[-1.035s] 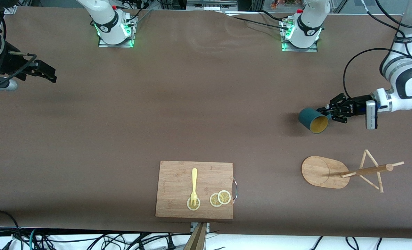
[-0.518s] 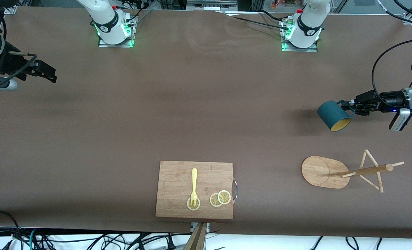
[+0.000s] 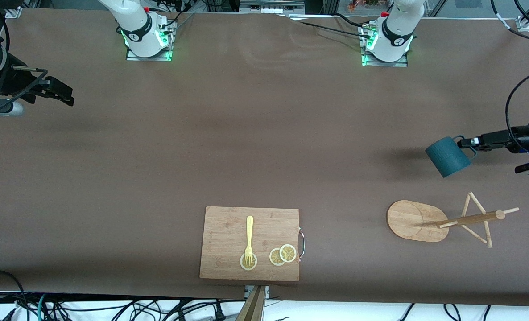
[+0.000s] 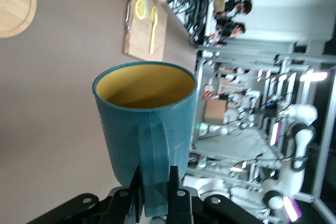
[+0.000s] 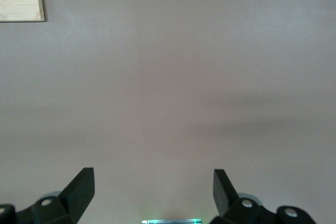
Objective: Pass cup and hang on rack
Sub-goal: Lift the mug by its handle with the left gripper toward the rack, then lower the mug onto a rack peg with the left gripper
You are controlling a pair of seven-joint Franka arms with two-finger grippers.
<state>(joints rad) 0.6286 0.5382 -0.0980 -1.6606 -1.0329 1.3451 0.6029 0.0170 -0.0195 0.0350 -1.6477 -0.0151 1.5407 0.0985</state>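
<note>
Cup (image 4: 144, 124), empty, hangs by handle from left gripper (image 4: 155, 190).

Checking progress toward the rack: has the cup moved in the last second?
Yes. The cup, held by the left gripper, moved toward the left arm's table end, judged against the rack.

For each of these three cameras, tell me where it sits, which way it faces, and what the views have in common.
Front view: high, facing both arm bases; shows the cutting board, rack, and both end effectors, left and right.
Left wrist view: on the left wrist, looking along its shut end effector, which pinches the cup by its handle.
Right wrist view: on the waiting right wrist, looking down at bare table past its open end effector.
Shared: board.
</note>
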